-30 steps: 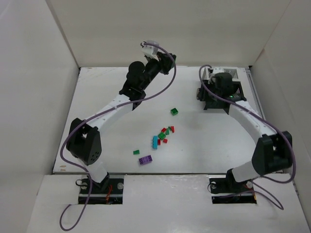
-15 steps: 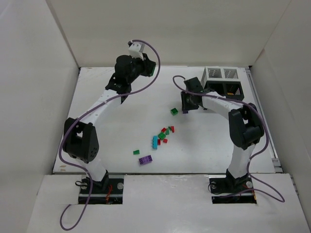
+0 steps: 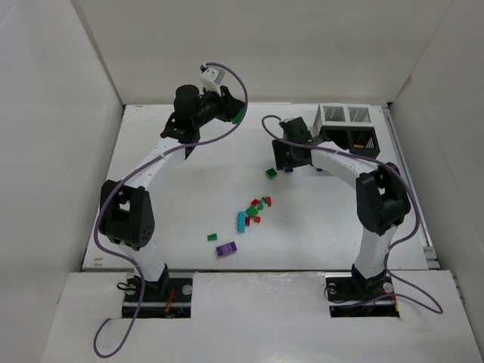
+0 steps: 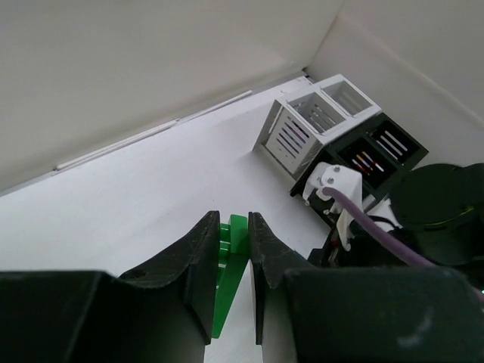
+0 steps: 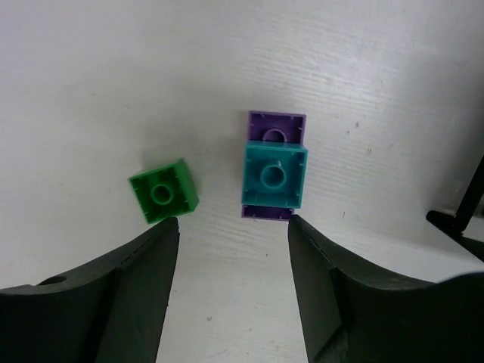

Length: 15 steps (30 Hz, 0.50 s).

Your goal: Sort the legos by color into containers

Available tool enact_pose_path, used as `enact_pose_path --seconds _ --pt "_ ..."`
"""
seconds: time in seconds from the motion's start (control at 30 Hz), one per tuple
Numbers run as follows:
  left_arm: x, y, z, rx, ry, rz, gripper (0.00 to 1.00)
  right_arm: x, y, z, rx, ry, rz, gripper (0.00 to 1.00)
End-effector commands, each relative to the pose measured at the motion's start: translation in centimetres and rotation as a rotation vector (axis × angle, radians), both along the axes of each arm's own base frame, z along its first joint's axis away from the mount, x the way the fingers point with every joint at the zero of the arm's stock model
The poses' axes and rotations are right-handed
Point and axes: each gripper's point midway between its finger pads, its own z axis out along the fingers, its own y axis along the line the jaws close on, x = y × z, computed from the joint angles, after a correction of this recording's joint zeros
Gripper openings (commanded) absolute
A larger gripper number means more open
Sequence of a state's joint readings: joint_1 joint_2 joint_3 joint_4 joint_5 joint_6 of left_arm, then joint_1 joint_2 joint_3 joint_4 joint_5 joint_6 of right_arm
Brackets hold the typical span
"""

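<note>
My left gripper (image 3: pixel 233 113) is raised at the back left and shut on a green lego (image 4: pixel 234 240), which shows between its jaws in the left wrist view (image 4: pixel 233 224). My right gripper (image 3: pixel 282 163) is open and points down at the table. Just beyond its jaws (image 5: pixel 233 225) lie a teal lego (image 5: pixel 274 175) stacked on a purple lego (image 5: pixel 277 124), with a green lego (image 5: pixel 163 190) to the left. The containers stand at the back right: two white bins (image 3: pixel 344 115) and two black bins (image 3: pixel 361 138). They also show in the left wrist view (image 4: pixel 311 123).
A loose cluster of red and green legos (image 3: pixel 257 208) lies mid-table with a teal brick (image 3: pixel 241 221). A green brick (image 3: pixel 212 237) and a purple brick (image 3: pixel 225 249) lie nearer the front. White walls enclose the table on three sides.
My right arm has swung left from the bins to above the green and teal legos. My left arm has drawn back to the left, still holding the green lego.
</note>
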<state>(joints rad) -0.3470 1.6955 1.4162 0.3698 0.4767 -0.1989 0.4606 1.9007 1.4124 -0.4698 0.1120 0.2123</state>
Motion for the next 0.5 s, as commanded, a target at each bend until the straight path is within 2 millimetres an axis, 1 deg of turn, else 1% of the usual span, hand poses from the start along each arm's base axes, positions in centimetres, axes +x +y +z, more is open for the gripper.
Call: enact_pose_path --seconds 0.0,0.03,0.07,0.1,0.13,0.17,0.2,0.23,0.27,0.3,0.33,0.37,0.4,0.43,0.47 --pt "-0.9 -1.1 4.2 -0.057 -0.103 -0.1 0.0 1.8 1.9 9.6 0.061 -0.267 0.122 0.65" --pt "-1.0 -1.0 5.0 -0.075 -0.128 -0.116 0.0 1.9 2.4 10.9 0.085 -0.311 0.155 0.65" --pt "-1.9 -1.8 5.0 -0.096 -0.114 -0.186 0.0 2.0 4.1 12.8 0.163 -0.374 0.232 0.65" --pt "-2.2 -1.6 5.3 -0.109 -0.118 -0.217 0.0 2.2 3.7 13.7 0.192 -0.404 0.258 0.66" --pt "-2.5 -1.7 4.8 -0.118 -0.104 -0.253 0.0 2.0 4.0 15.8 0.225 -0.464 0.314 0.66" --pt "-3.7 -2.0 5.4 -0.133 -0.141 -0.334 0.0 2.2 4.6 18.0 0.272 -0.535 0.37 0.66" --pt "-4.0 -1.8 5.2 -0.17 -0.114 -0.368 0.0 1.6 5.2 18.9 0.333 -0.55 0.451 0.68" --pt "-4.9 -2.1 5.9 -0.197 -0.125 -0.412 0.0 1.5 5.6 19.6 0.363 -0.571 0.483 0.7" --pt "-4.9 -1.9 6.4 -0.224 -0.189 -0.45 0.0 1.2 6.2 20.1 0.382 -0.591 0.537 0.71" --pt "-6.0 -1.9 6.1 -0.233 -0.189 -0.528 0.0 0.6 7.2 21.5 0.426 -0.612 0.6 0.71" --pt "-7.1 -2.2 6.4 -0.292 -0.126 -0.586 0.0 0.8 7.7 22.7 0.434 -0.643 0.634 0.71" --pt "-7.5 -1.9 6.6 -0.311 -0.199 -0.634 0.0 1.2 7.7 22.4 0.442 -0.635 0.643 0.72" --pt "-8.1 -2.0 6.3 -0.333 -0.19 -0.679 0.0 1.2 8.0 23.4 0.455 -0.665 0.663 0.72" --pt "-8.9 -2.1 6.4 -0.343 -0.191 -0.733 0.0 0.9 8.6 23.7 0.48 -0.67 0.704 0.72" --pt "-9.6 -2.0 6.6 -0.409 -0.102 -0.777 0.0 0.9 8.8 24.1 0.486 -0.688 0.715 0.72"
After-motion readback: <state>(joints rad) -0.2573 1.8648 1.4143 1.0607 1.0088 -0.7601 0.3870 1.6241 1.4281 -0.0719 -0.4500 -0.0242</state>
